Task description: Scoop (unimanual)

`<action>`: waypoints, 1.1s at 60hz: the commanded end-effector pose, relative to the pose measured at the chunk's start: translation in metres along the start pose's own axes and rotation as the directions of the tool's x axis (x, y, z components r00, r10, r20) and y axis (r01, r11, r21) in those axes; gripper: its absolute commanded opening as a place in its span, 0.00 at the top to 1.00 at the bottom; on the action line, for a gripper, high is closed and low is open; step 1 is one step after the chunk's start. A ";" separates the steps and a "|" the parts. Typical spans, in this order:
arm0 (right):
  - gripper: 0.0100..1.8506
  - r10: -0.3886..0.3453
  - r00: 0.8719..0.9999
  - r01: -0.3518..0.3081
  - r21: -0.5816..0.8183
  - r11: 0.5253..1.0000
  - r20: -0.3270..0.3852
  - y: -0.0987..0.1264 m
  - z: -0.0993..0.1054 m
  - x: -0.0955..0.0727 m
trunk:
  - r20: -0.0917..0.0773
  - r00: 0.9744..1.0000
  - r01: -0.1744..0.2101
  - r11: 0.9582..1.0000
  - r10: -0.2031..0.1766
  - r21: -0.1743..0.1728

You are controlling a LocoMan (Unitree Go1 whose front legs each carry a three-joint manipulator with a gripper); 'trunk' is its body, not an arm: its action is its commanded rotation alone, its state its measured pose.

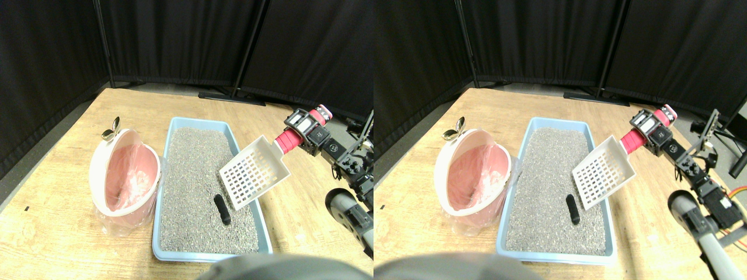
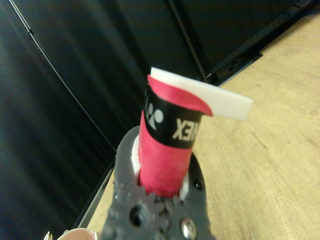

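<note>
The white slotted scoop is hanging tilted above the litter tray's right side, long axis running from its red-wrapped handle down-left toward the black lump. My right gripper is clamping that handle. I am approaching; next I judge lowering the blade behind the lump.

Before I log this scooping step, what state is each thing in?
Scoop: held above the litter, empty, tilted.
Right gripper: shut on the scoop's red handle.
Litter tray: filled with grey litter.
Dark lump: lying on the litter, unscooped.
Pink bin: bag-lined, tipped toward the tray.
</note>
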 end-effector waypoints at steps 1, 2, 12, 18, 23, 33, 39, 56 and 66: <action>0.98 -0.029 0.998 0.029 0.004 1.000 0.054 -0.002 0.011 0.002 | -0.014 1.000 -0.016 0.999 0.016 -0.030; 0.98 -0.030 0.998 0.030 -0.002 1.000 0.050 -0.002 0.012 0.003 | -0.014 1.000 -0.016 0.999 0.016 -0.030; 0.98 0.007 0.999 -0.005 -0.041 0.999 0.047 0.000 0.014 0.008 | -0.011 1.000 -0.029 0.999 0.028 -0.041; 0.98 0.053 0.997 -0.048 -0.071 0.996 0.060 0.001 0.015 0.011 | -0.011 0.999 -0.033 0.998 0.032 -0.045; 0.98 0.075 0.996 -0.071 -0.088 0.994 0.041 0.002 0.020 0.011 | -0.010 0.999 -0.033 0.998 0.033 -0.045; 0.98 0.106 0.994 -0.102 -0.120 0.987 0.029 0.004 0.026 0.012 | -0.009 0.999 -0.032 0.998 0.031 -0.047; 0.98 0.121 0.992 -0.117 -0.114 0.987 0.025 0.007 0.029 0.011 | -0.010 1.000 -0.029 0.999 0.029 -0.046; 0.98 0.166 0.986 -0.164 -0.173 0.971 -0.004 0.015 0.019 0.014 | -0.018 1.000 -0.025 0.999 0.024 -0.043; 0.98 0.188 0.982 -0.189 -0.167 0.968 -0.022 0.024 0.012 0.015 | -0.020 1.000 -0.024 0.999 0.023 -0.038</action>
